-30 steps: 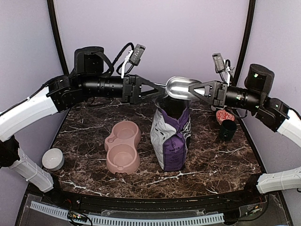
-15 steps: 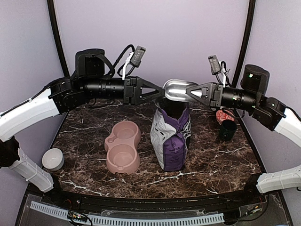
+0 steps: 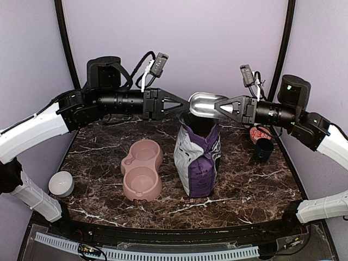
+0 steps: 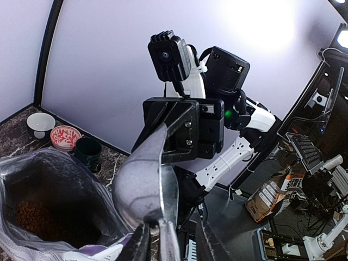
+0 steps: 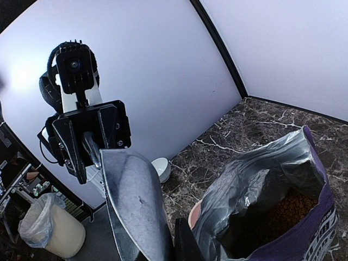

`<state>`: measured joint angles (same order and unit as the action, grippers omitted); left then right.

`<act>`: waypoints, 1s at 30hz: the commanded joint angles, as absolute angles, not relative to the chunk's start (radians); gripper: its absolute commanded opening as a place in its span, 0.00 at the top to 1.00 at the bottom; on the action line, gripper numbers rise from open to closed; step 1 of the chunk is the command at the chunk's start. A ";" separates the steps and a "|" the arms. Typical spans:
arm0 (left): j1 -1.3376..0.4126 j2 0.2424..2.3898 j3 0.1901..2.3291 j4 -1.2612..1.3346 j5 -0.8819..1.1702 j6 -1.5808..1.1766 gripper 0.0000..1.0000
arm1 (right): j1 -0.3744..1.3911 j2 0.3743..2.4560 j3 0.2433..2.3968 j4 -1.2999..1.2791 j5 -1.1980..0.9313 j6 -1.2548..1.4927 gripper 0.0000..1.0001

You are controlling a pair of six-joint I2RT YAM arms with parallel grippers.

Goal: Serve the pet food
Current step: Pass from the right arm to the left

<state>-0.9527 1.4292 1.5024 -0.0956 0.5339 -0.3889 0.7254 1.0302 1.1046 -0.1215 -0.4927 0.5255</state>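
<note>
Pet food [image 5: 288, 209]: brown kibble lying low inside the open bag [image 3: 198, 157], which stands upright at mid-table. My scoop [image 3: 205, 104] hangs higher than the bag's mouth, on its near side. Its long axis is level and runs across the table from one arm to the other. My right gripper [image 3: 222, 106] is clamped on the scoop's right end. My left gripper [image 3: 186, 104] meets the opposite end, and in the left wrist view its fingers sit close on either side of the thin metal. I cannot tell whether they bear on it. The kibble lies lower and farther back than the tool, so I judge that the scoop must tip nose-down into the bag. The pink double bowl [image 3: 142, 169] sits just left of the bag, nearer my left arm. No kibble shows in it.
</note>
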 commanded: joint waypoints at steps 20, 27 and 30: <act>-0.950 1.388 1.480 -0.069 0.489 -0.379 0.69 | 0.722 1.021 1.105 -0.119 -0.474 0.516 1.00; -0.950 1.385 1.477 -0.072 0.475 -0.380 0.73 | 0.722 1.024 1.108 -0.126 -0.470 0.511 1.00; -0.949 1.384 1.474 -0.071 0.470 -0.378 0.73 | 0.722 1.026 1.106 -0.128 -0.467 0.511 1.00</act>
